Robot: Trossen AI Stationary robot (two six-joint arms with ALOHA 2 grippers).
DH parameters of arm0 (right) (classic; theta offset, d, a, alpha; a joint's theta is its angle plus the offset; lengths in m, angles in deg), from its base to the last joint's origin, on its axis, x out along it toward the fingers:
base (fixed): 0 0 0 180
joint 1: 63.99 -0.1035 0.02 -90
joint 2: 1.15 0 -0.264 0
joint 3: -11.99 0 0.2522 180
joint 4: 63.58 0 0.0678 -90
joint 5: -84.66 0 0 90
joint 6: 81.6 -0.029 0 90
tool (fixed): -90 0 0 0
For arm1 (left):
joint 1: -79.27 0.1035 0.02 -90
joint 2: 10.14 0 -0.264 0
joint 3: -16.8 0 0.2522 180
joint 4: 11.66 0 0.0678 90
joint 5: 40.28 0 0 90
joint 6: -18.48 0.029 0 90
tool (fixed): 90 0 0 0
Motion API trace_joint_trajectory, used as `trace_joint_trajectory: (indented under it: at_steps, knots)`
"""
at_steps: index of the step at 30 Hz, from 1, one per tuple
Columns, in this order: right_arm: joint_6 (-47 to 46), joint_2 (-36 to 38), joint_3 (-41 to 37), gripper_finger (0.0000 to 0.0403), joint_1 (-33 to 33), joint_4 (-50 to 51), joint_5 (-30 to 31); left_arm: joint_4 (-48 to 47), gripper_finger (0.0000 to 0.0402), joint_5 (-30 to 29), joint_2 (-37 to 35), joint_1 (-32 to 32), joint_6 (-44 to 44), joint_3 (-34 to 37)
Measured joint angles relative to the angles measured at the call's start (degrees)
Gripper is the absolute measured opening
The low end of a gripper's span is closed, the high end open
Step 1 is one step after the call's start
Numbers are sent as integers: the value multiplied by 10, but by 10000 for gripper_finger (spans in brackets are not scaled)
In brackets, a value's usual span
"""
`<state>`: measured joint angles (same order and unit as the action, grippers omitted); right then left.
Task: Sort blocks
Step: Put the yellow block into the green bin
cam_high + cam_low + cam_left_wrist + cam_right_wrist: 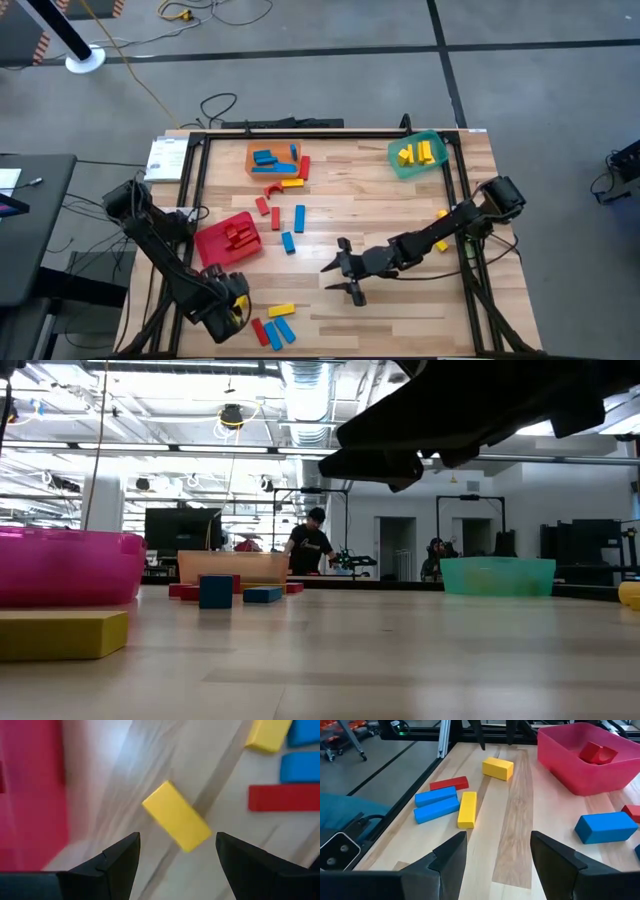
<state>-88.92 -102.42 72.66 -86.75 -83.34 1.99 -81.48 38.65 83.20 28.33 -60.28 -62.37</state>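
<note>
Red, blue and yellow blocks lie flat on the wooden table. My left gripper (230, 308) is near the front left, pointing down, open above a single yellow block (176, 816) that lies flat between its finger lines without touching them. Beside it lie a yellow block (281, 311), two blue blocks (283, 328) and a red block (258, 330). My right gripper (342, 278) hovers open over the table's middle front with nothing between its fingers. In the right wrist view the same cluster (467, 809) shows ahead of it.
A red bin (228, 238) with red blocks stands at the left. At the back are an orange bin (277, 160) with blue blocks and a green bin (418, 153) with yellow blocks. Loose blocks (288, 242) lie mid-table, and a black frame (196, 190) rims it.
</note>
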Motion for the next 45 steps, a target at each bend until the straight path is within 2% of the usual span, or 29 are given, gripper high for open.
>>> trace_joint_trajectory:
  at_steps: [9,15,20,28,33,42,45]
  knots:
    - [3,0,0,232,-1,7,0,15,256,-7,0,3,-40,0]
    - [3,0,0,232,-2,11,0,78,256,-7,0,3,-83,47]
    - [3,0,0,232,-7,11,0,71,256,-7,0,3,-118,65]
    - [3,0,0,232,-9,11,0,109,256,-8,5,7,-106,68]
    - [3,0,0,232,-9,11,0,174,256,16,5,10,-113,105]
    - [4,0,0,232,-10,11,0,184,255,33,5,12,-118,121]
    - [5,0,0,232,-9,11,0,185,235,33,5,15,-92,121]
